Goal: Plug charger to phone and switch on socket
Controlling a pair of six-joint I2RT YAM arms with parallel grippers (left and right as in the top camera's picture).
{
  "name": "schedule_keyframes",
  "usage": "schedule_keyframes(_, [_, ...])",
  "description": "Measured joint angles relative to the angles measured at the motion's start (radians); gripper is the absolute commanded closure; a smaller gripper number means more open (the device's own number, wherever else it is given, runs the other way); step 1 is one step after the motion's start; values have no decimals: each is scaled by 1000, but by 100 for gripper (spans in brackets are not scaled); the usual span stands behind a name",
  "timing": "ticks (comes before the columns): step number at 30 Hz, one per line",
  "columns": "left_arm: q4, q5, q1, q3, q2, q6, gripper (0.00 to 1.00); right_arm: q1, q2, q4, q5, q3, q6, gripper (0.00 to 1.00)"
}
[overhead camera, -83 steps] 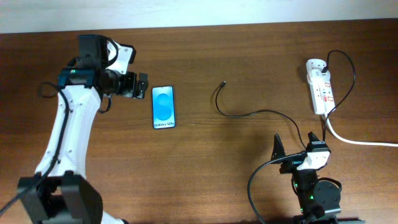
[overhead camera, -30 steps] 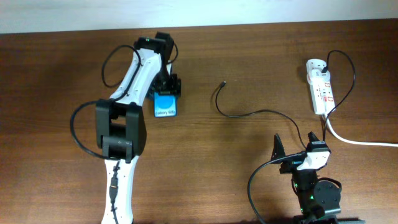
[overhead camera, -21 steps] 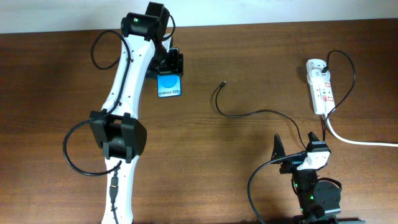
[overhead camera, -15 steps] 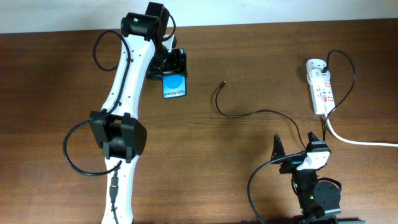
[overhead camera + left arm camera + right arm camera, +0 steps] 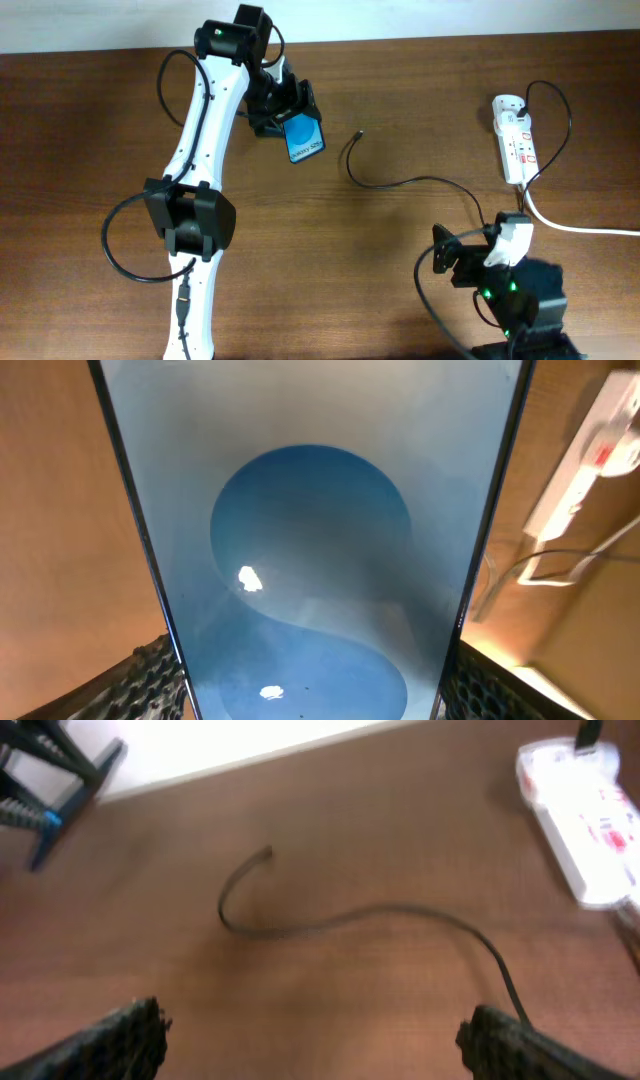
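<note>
Phone clamped by its long edges in the left gripper, tilted and apparently off the table, far to the left of the socket. From the left wrist, screen filling the view between the ribbed pads. Charger lying loose, curling leftward from the socket, its plug tip between socket and phone, much nearer the phone. Right gripper spread wide and empty, on the near side of the socket, looking along the cable; blurred from overhead.

To do the step well: hold the phone steady and keep its port end turned toward the socket side. Port itself not visible, so worth checking before any push. Pinch the cable just behind the tip, leaving little free length to buckle. Line up tip and port squarely, then press straight in. Leave the switch for afterwards.

Against the earliest frame: phone then flat on the table, farther from the socket, left gripper beside it and not touching. Since carried toward the socket and turned askew. Right arm then parked, now swung round. Charger and socket unmoved.
</note>
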Motion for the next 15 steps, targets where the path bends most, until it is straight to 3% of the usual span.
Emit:
schedule_keyframes(2, [-53, 24, 0, 0, 0, -116, 100, 0, 120, -51, -20, 82, 1, 1])
schedule_keyframes(5, [-79, 71, 0, 1, 0, -189, 100, 0, 294, -67, -71, 160, 1, 2])
schedule_keyframes(9, [-79, 262, 0, 2, 0, -236, 100, 0, 479, -67, -148, 204, 1, 2])
schedule_keyframes(15, [-79, 558, 46, 2, 0, -458, 100, 0, 640, -58, -272, 206, 1, 2])
